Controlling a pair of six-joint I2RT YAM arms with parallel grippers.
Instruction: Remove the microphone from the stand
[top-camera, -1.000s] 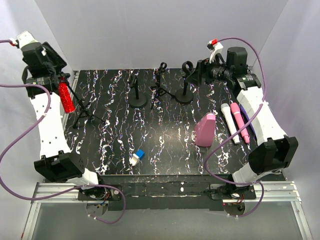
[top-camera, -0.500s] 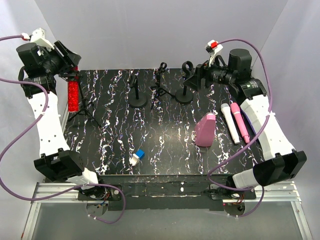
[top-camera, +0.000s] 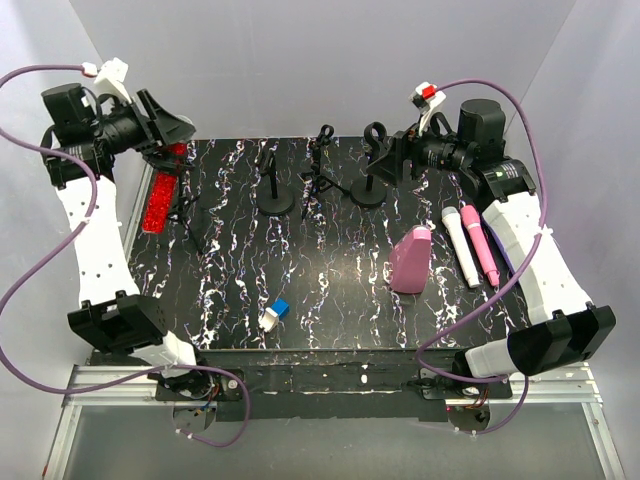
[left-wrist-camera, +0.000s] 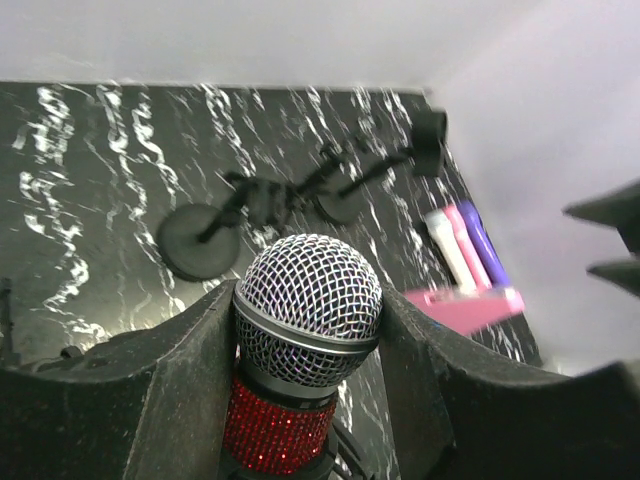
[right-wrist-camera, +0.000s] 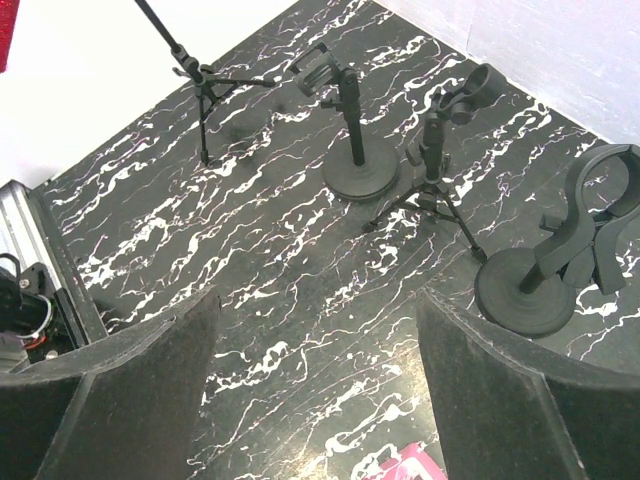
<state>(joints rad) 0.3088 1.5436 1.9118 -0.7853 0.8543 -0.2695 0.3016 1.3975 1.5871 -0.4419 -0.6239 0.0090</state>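
Observation:
My left gripper (top-camera: 168, 138) is shut on the red glitter microphone (top-camera: 159, 201) at the far left, holding it just below its silver mesh head (left-wrist-camera: 310, 285). The body hangs down and left over the table's left edge. The thin black tripod stand (top-camera: 186, 222) leans beside it. In the left wrist view a black clip (left-wrist-camera: 335, 462) shows under the red body (left-wrist-camera: 272, 425), and the gripper (left-wrist-camera: 308, 325) closes on both sides of the head. My right gripper (top-camera: 396, 155) is open and empty right of centre, its jaws wide apart in the right wrist view (right-wrist-camera: 315, 385).
A round-base stand (top-camera: 275, 199), a small tripod stand (top-camera: 318, 175) and a round-base stand with a C clip (top-camera: 371, 190) line the back. A pink box (top-camera: 410, 260), white (top-camera: 456, 235), pink (top-camera: 480, 242) and purple (top-camera: 500, 255) microphones lie right. A small blue-white object (top-camera: 274, 314) lies near front.
My left gripper has swung to the right with the red microphone, which has tilted; the tripod stand has shifted right with it. The right arm has barely moved.

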